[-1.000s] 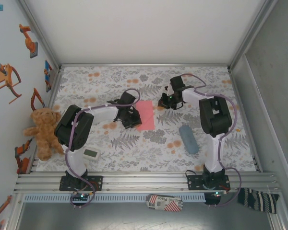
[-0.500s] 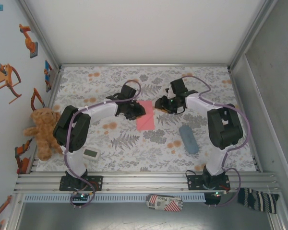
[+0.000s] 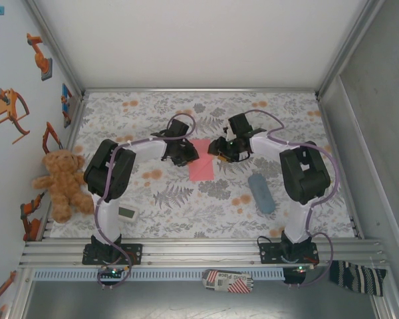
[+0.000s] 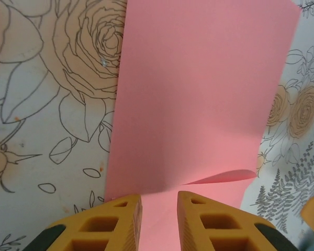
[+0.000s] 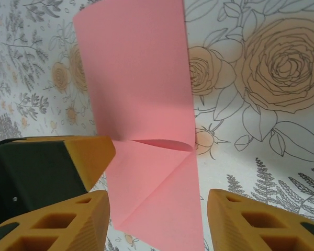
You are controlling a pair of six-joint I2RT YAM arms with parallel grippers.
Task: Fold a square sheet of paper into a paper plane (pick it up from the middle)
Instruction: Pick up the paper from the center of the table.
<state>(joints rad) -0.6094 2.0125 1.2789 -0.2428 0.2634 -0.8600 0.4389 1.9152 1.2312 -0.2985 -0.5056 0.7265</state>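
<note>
Your square sheet of paper lies near the middle of the floral tabletop. In the top view it reads as a salmon-pink oblong. Both arms reach in to about the middle of its length: the left claw is at the sheet's left edge and the right claw at its right edge, their tips near each other.

In the left wrist view your left claw stands narrow. Its two orange fingers are a slim gap apart, and the pink paper shows in that gap and runs on away from them. You cannot tell whether the sheet passes between the fingers or lies beneath them, but the gap is too wide for them to be pinching the thin paper. Just ahead of the right-hand finger, one layer lifts in a shallow curl.

In the right wrist view your right claw stands wide, with its orange fingers well apart on either side of the paper. Between them the sheet carries a slanted fold. A triangular panel lies near the fingers and a longer panel beyond, and the two meet at a curled edge. You cannot tell whether either finger touches the sheet.

A grey-blue pouch lies well to the right of the paper, near the right arm. A teddy bear sits at the tabletop's left edge, and a small white device rests beside the left arm's base.
</note>
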